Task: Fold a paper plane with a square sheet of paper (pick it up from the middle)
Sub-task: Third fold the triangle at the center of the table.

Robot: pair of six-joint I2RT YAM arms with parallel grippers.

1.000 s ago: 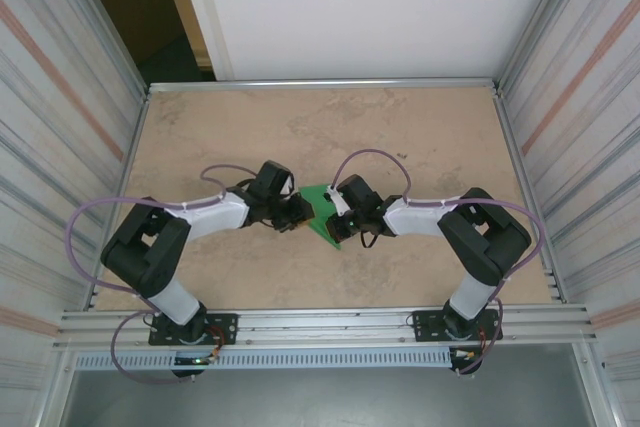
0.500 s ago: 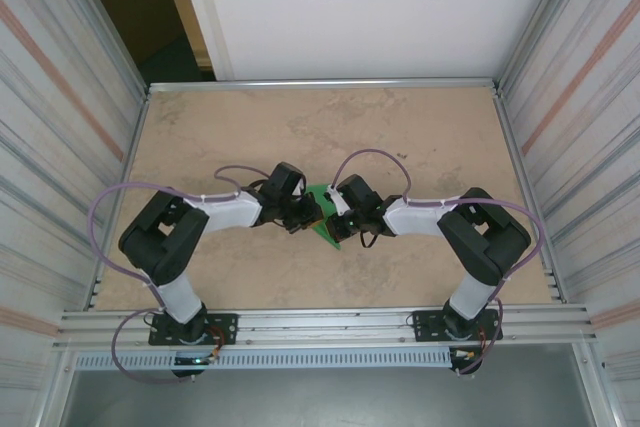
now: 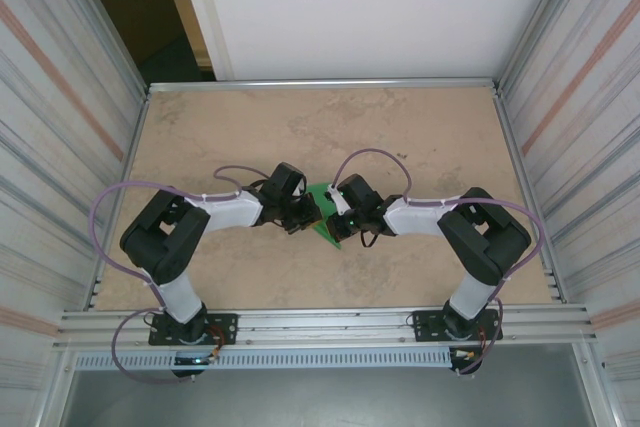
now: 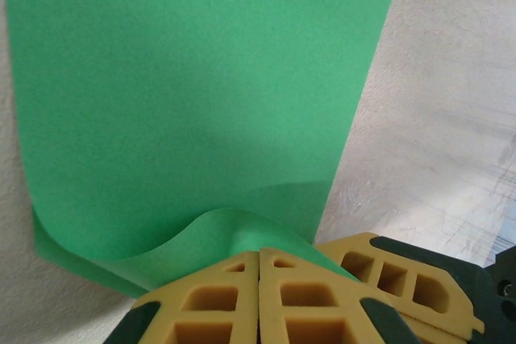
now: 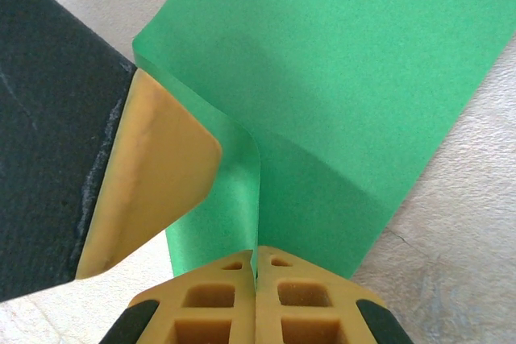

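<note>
Item: square sheet of paper (image 3: 322,209), bright green, unmarked, partly folded to a tapering outline with its tip toward 5 o'clock; location, middle of the table (image 3: 400,137), a mottled beige surface framed by metal rails. Left pincer (image 3: 308,215): at the sheet's 9 o'clock side, fingers pressed together, pressing on the folded-over flap of the paper; in the left wrist view the pincer (image 4: 259,255) sits at 6 o'clock and the sheet (image 4: 193,102) curls up in a wave at the fingertips, then runs flat toward 12 o'clock. Right pincer (image 3: 338,222): at the sheet's 3 o'clock side, fingers together, clamped on a raised fold; in the right wrist view the pincer (image 5: 255,251) grips a standing crease of the sheet (image 5: 339,78), with one of the left pincer's fingers (image 5: 153,175), yellow pad on black, touching the paper at 9 o'clock. Arms: both reach inward from the near rail, trailing purple cables (image 3: 370,157). Surround: ribbed metal wall panels (image 3: 60,117) at 9 and 3 o'clock.
</note>
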